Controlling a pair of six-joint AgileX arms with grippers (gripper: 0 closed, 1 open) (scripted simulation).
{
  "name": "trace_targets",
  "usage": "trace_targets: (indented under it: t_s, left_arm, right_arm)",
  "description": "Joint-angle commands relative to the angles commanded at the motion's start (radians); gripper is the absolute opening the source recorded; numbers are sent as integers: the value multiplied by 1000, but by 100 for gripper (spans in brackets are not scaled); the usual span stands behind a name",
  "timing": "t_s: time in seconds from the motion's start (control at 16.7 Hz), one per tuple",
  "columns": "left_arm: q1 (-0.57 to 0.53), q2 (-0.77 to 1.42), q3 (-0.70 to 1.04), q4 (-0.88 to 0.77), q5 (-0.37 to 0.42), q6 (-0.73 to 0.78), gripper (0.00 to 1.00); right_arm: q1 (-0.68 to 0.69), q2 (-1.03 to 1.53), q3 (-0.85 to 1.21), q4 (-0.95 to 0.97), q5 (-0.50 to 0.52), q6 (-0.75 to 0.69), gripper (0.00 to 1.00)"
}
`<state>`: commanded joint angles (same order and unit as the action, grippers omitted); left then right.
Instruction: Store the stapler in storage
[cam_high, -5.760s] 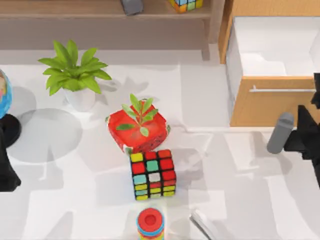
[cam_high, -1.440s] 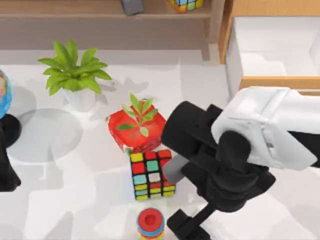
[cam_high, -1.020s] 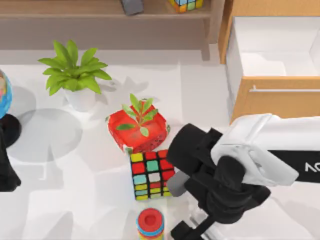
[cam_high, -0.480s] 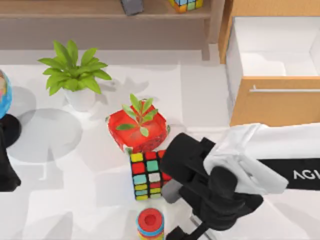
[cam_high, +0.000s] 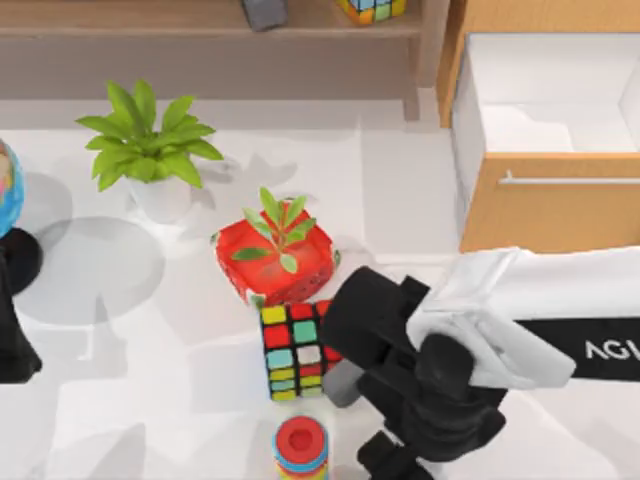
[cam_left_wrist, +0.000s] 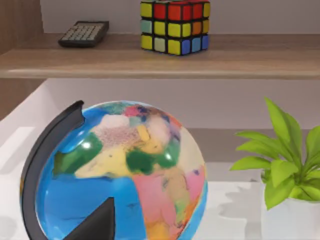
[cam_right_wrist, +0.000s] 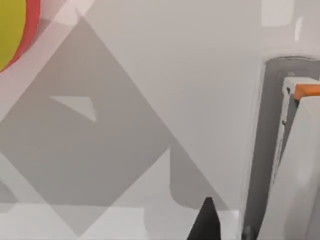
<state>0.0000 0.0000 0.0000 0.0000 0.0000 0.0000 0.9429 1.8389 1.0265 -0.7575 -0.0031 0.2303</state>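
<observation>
The right arm reaches in from the 3 o'clock edge of the top view and bends down over the counter (cam_high: 150, 400) at about 5 o'clock, its dark wrist just beside the colourful cube (cam_high: 303, 349). The right gripper (cam_high: 395, 462) is hidden below the wrist there, so how far its fingers stand open cannot be told. In the right wrist view one dark fingertip (cam_right_wrist: 206, 222) pokes into view close to the stapler (cam_right_wrist: 292, 165), a pale bar with an orange tip lying on the white counter; whether the fingertip touches the bar cannot be told, and nothing is seen held. A red and yellow disc (cam_right_wrist: 15, 27) shows at that view's corner. The storage (cam_high: 545, 140) sits at 2 o'clock in the top view, pulled open with its white inside showing and its silver bar handle (cam_high: 570, 181) facing the counter, well apart from the arm's wrist. A red planter (cam_high: 277, 262) stands just behind the cube, a stacked ring toy (cam_high: 300, 447) at 6 o'clock. The left arm is parked at 9 o'clock beside the globe (cam_left_wrist: 120, 170), and its fingers cannot be judged either.
</observation>
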Motion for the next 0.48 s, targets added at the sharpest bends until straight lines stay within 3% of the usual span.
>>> trace_targets:
  t_s: [0.18, 0.48]
  left_arm:
    - [0, 0, 0, 0, 0, 0, 100]
    - [0, 0, 0, 0, 0, 0, 100]
  right_arm:
    - [0, 0, 0, 0, 0, 0, 2]
    - [0, 0, 0, 0, 0, 0, 0]
